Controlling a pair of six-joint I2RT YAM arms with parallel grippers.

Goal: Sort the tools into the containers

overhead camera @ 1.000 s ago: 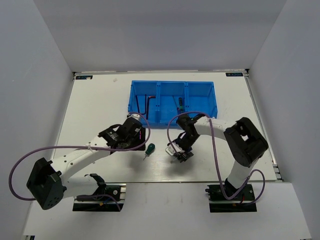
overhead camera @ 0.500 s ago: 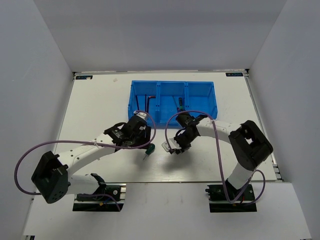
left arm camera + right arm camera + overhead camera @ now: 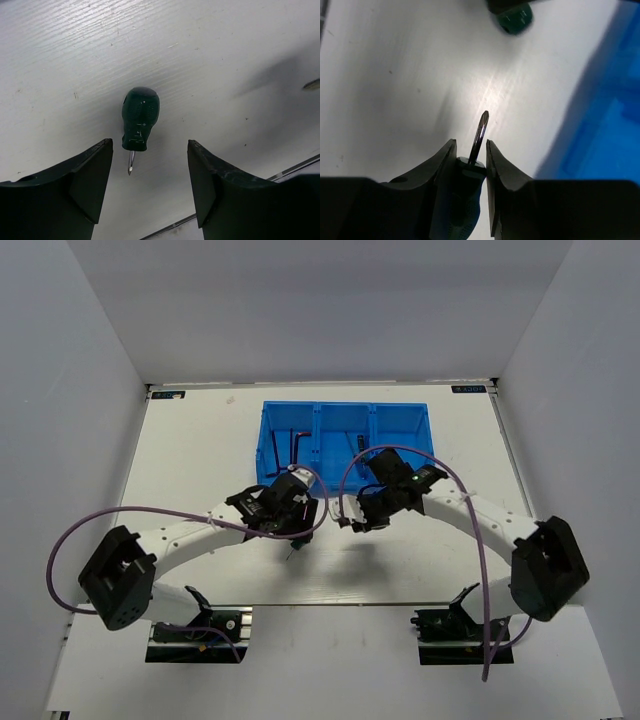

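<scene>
Green screwdriver [image 3: 140, 118] between left end effector [image 3: 150, 146] fingers, gaps both sides.

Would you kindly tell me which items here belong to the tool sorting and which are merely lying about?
Belongs to the job: blue tray; hex key in its left compartment; slim screwdriver in its middle compartment; green-handled screwdriver on the white table, between the open left jaws; second screwdriver clamped in the right jaws.
Just there: purple cables; white table.

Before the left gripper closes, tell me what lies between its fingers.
A stubby green-handled screwdriver, lying on the white table, apart from both fingers; the left wrist view shows it.
</scene>
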